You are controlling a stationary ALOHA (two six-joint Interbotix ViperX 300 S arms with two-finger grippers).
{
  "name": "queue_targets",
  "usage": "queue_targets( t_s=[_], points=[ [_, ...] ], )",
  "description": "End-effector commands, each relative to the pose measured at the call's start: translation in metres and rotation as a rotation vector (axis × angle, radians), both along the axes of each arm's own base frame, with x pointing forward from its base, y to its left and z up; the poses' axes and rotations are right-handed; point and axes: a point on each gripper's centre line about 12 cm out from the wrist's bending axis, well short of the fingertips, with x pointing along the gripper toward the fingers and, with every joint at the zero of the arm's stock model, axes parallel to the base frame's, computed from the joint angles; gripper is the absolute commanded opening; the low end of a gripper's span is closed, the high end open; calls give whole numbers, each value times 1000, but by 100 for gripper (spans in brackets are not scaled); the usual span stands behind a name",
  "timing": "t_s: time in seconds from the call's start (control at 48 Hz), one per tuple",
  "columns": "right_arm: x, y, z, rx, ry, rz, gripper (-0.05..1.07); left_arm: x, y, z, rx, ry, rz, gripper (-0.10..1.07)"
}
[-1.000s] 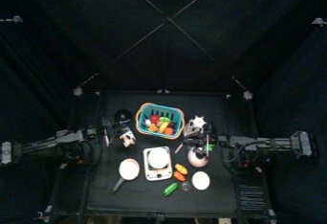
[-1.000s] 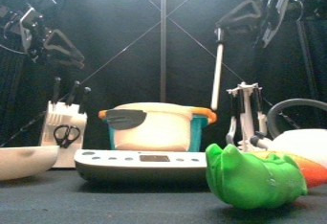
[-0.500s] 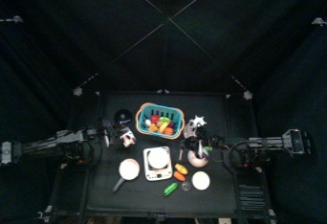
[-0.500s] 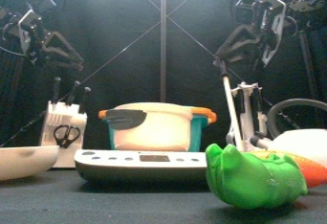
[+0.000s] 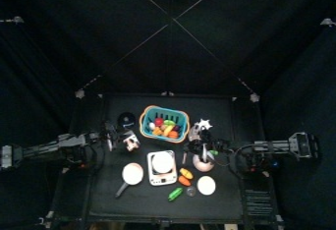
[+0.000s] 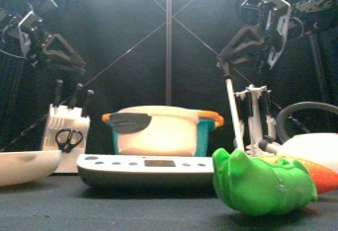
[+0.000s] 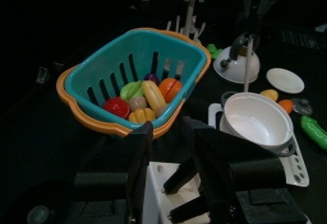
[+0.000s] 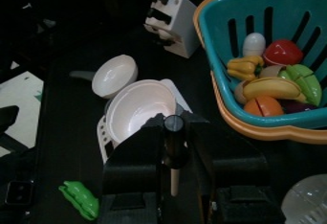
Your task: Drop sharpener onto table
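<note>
The sharpener (image 6: pixel 232 102) is a thin pale rod hanging almost upright under my right gripper (image 6: pixel 243 57), which is shut on its upper end. It hangs above the table (image 5: pixel 118 201), to the right of the white scale (image 6: pixel 145 168). In the right wrist view I look down along the sharpener (image 8: pixel 170 124) between the jaws of the right gripper (image 8: pixel 170 159). From above, the right gripper (image 5: pixel 190 146) is at the table's right side. My left gripper (image 7: pixel 170 159) stands open and holds nothing, near the white utensil block (image 5: pixel 128 141).
A teal basket (image 5: pixel 164 123) of toy fruit stands mid-table, with a white bowl (image 5: pixel 205 184) and the scale (image 5: pixel 161 167) in front of it. A green toy (image 6: pixel 264 184) lies at the front edge. A white toy kettle (image 5: pixel 203 159) sits next to the right gripper.
My right gripper, carrying the sharpener, now hangs lower. In the last half second it hardly moved. The left arm stayed put.
</note>
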Motion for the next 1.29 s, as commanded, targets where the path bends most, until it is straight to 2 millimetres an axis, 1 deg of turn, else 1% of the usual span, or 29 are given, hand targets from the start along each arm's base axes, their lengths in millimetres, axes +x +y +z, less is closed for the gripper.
queue_targets(
  t_s=[0.0, 0.354, 0.458, 0.562, 0.646, 1.062, 1.271],
  points=[
    [2, -4, 9, -3, -30, -16, 34, 2, 1, 5, 3, -14, 2, 74],
    [1, -6, 8, -4, -28, -23, 66, 2, 1, 5, 2, -11, 2, 74],
    [1, -7, 8, -4, -28, -24, 74, 1, 1, 5, 3, -12, 2, 74],
    [1, -6, 8, -4, -28, -23, 80, 2, 1, 5, 2, -11, 2, 74],
    [1, -6, 8, -4, -28, -23, 81, 2, 1, 5, 2, -11, 2, 74],
    [1, -7, 8, -17, -27, -18, 81, 1, 1, 3, 1, -6, 2, 74],
    [6, -1, 6, -42, -15, 13, 81, 1, 1, 3, 1, -8, 2, 74]
  ],
)
